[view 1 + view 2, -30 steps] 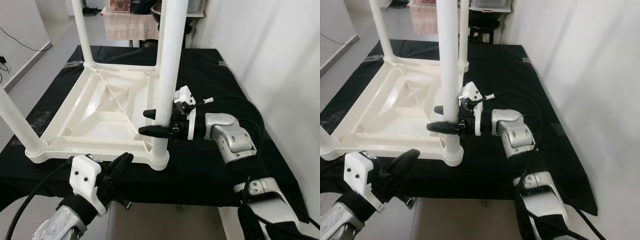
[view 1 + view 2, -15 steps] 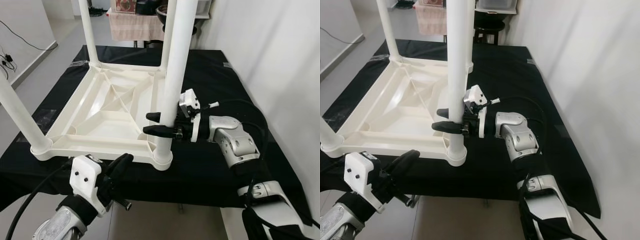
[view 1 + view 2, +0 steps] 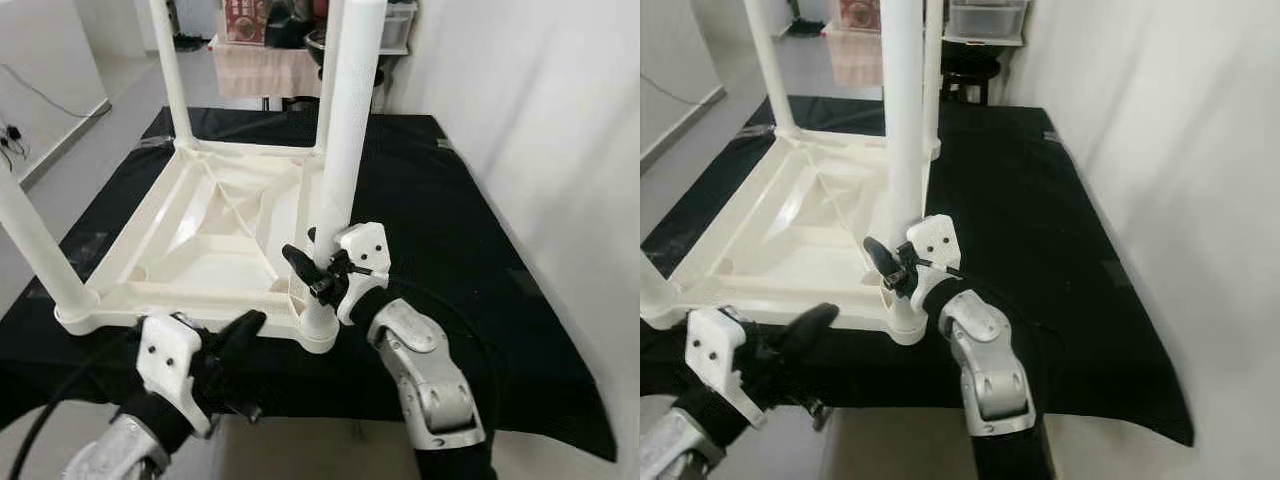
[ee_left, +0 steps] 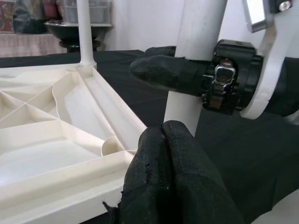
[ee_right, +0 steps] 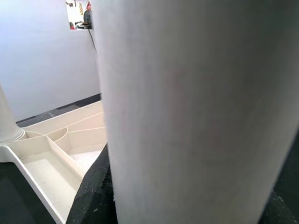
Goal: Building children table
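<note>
- The right arm has swung in: its elbow, out to the right before, is now below the right gripper (image 3: 312, 272), which grips the near leg (image 3: 342, 140) just above its socket.
- The upturned table (image 3: 190, 235) lies on a black cloth (image 3: 440, 220).
- The left gripper (image 3: 240, 335), fingers pressed together, hovers at the table's near edge.

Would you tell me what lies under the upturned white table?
A black cloth lies under the upturned white table, spreading beyond it on every side. What the cloth itself rests on is covered. The right gripper clasps the nearest leg above it.
</note>
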You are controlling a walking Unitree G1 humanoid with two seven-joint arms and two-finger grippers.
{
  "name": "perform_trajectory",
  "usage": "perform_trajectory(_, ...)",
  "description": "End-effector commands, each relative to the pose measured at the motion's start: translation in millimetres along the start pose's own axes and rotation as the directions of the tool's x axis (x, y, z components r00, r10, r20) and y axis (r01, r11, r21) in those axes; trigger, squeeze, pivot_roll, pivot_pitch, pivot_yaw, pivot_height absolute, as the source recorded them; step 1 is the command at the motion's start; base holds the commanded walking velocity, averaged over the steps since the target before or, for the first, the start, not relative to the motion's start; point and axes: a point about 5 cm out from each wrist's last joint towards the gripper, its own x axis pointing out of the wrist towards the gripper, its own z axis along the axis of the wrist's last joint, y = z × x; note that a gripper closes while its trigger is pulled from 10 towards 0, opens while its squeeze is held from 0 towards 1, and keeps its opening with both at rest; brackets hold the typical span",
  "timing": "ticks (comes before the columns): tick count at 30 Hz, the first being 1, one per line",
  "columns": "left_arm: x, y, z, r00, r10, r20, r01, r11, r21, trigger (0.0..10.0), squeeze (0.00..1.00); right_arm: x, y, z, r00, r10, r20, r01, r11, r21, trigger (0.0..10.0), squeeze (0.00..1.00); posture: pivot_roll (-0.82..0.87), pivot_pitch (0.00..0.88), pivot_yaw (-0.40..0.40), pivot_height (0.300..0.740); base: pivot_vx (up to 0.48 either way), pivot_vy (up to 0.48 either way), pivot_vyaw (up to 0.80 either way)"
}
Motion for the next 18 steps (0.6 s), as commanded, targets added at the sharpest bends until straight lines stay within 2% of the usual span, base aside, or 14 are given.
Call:
perform_trajectory(1,0.9,-1.5,-3,1.000,-0.008,-0.005,0.008,1.000,-0.008,10.0,0.00,-2.8,-0.8,-31,0.987,-0.001,-0.162,0.008,0.999,0.038,9.2,0.00,0.01,0.073,-0.067,0.740,0.000,0.000,0.00)
perform_trajectory(2,1.2,-1.7,-2,1.000,-0.008,-0.004,0.008,1.000,-0.008,10.0,0.00,-1.4,2.0,-28,0.987,0.054,-0.149,-0.045,0.997,0.062,10.0,0.00,0.01,0.073,-0.069,0.740,0.000,0.000,0.00)
perform_trajectory(3,1.2,-1.7,-2,1.000,-0.008,-0.004,0.008,1.000,-0.008,10.0,0.00,-1.4,2.0,-28,0.987,0.054,-0.149,-0.045,0.997,0.062,10.0,0.00,0.01,0.073,-0.069,0.740,0.000,0.000,0.00)
perform_trajectory(4,1.5,-2.0,-2,1.000,-0.007,-0.003,0.007,1.000,-0.007,10.0,0.00,0.2,3.9,-24,0.986,0.106,-0.129,-0.095,0.992,0.084,10.0,0.00,0.01,0.073,-0.070,0.740,0.000,0.000,0.00)
perform_trajectory(5,1.7,-2.1,-2,1.000,-0.006,-0.002,0.006,1.000,-0.006,10.0,0.00,2.2,6.1,-17,0.979,0.177,-0.102,-0.166,0.980,0.111,10.0,1.00,0.01,0.074,-0.071,0.740,0.000,0.000,0.00)
perform_trajectory(6,1.7,-2.1,-2,1.000,-0.006,-0.002,0.006,1.000,-0.006,10.0,0.00,2.2,6.1,-17,0.979,0.177,-0.102,-0.166,0.980,0.111,10.0,1.00,0.01,0.074,-0.071,0.740,0.000,0.000,0.00)
perform_trajectory(8,2.1,-2.1,-2,1.000,-0.004,-0.001,0.004,1.000,-0.006,10.0,0.00,3.6,7.5,-4,0.963,0.264,-0.058,-0.256,0.960,0.116,10.0,1.00,0.02,0.071,-0.076,0.740,0.000,0.000,0.00)
perform_trajectory(10,2.3,-2.0,-2,1.000,-0.004,-0.001,0.004,1.000,-0.006,10.0,0.00,3.7,7.5,2,0.956,0.289,-0.042,-0.284,0.953,0.105,10.0,1.00,0.02,0.071,-0.076,0.740,0.000,0.000,0.00)
perform_trajectory(12,2.5,-1.6,-2,1.000,-0.002,-0.001,0.002,1.000,-0.005,10.0,0.00,7.2,-3.0,14,0.922,0.388,-0.016,-0.386,0.921,0.055,10.0,0.99,0.02,0.067,-0.078,0.740,0.000,0.000,0.00)
perform_trajectory(14,2.5,-1.6,-2,1.000,-0.002,-0.001,0.002,1.000,-0.005,10.0,0.00,7.2,-3.0,14,0.922,0.388,-0.016,-0.386,0.921,0.055,10.0,0.99,0.02,0.067,-0.078,0.740,0.000,0.000,0.00)
perform_trajectory(15,2.5,-1.5,-3,1.000,-0.001,-0.001,0.001,1.000,-0.004,10.0,0.00,8.3,-8.3,19,0.900,0.436,-0.014,-0.436,0.899,0.034,10.0,0.93,0.02,0.067,-0.078,0.740,0.000,0.000,0.00)
perform_trajectory(16,2.5,-1.5,-3,1.000,-0.001,-0.001,0.001,1.000,-0.004,10.0,0.00,8.3,-8.3,19,0.900,0.436,-0.014,-0.436,0.899,0.034,10.0,0.93,0.02,0.067,-0.078,0.740,0.000,0.000,0.00)
perform_trajectory(17,2.6,-1.5,-3,1.000,0.000,-0.001,0.000,1.000,-0.004,10.0,0.00,9.2,-16.8,23,0.871,0.491,-0.027,-0.491,0.871,-0.008,10.0,0.00,0.02,0.066,-0.078,0.740,0.000,0.000,0.00)
perform_trajectory(18,2.6,-1.5,-3,1.000,0.000,-0.001,0.000,1.000,-0.004,10.0,0.00,9.2,-16.8,23,0.871,0.491,-0.027,-0.491,0.871,-0.008,10.0,0.00,0.02,0.066,-0.078,0.740,0.000,0.000,0.00)
